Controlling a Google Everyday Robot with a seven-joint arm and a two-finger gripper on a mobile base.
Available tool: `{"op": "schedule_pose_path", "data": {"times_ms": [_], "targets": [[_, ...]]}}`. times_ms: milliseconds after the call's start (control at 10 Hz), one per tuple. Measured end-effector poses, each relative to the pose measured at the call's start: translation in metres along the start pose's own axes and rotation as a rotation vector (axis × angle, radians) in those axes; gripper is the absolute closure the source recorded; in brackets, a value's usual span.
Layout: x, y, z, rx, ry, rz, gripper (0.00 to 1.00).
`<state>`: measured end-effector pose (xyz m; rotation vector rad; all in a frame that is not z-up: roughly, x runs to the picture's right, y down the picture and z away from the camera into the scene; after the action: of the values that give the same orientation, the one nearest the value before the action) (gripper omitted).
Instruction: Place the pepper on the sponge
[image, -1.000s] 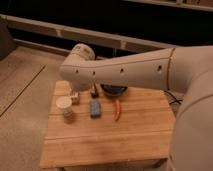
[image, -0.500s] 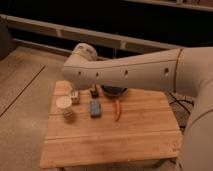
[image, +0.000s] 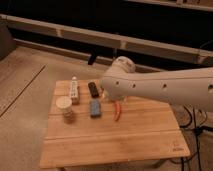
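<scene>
1. Since the frame half a second ago, the rounded end of the broad white robot arm (image: 160, 90) has swung to the right in the camera view. It now sits over the far middle of the tabletop, and the far left part is uncovered.
2. Camera view: the gripper is out of sight behind that arm, somewhere over the far middle of the pale slatted wooden tabletop (image: 125, 137). I cannot tell whether it is wide or narrow, or whether it holds anything.
3. The slim red-orange chili pepper (image: 117, 111) lies flat on the tabletop. Its far end is just under the arm's lower edge and its tip points toward the near side.
4. The small blue rectangular sponge (image: 95, 108) lies just left of the pepper, with a strip of bare wood between them, so the pepper is not on the sponge.
5. A black rectangular block (image: 93, 89) lies just beyond the sponge, on the far side.
6. A long white box (image: 74, 91) lies left of the block.
7. A round tub with a cream lid (image: 65, 107) stands near the box's near end, left of the sponge.
</scene>
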<state>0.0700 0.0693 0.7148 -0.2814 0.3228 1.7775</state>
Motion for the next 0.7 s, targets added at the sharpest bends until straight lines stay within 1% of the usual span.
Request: {"op": "schedule_pose_path", "data": {"times_ms": [200,300,600,700], "targets": [[-0.002,-0.018,0.012,-0.048,-0.023,0.014,0.35],[-0.002,-0.023,0.015,-0.060,-0.029,0.016,0.35],[-0.002,-0.020,0.017,-0.060,-0.026,0.010,0.35],[-0.004,-0.023,0.027,-0.047,-0.010,0.019,0.35]]}}
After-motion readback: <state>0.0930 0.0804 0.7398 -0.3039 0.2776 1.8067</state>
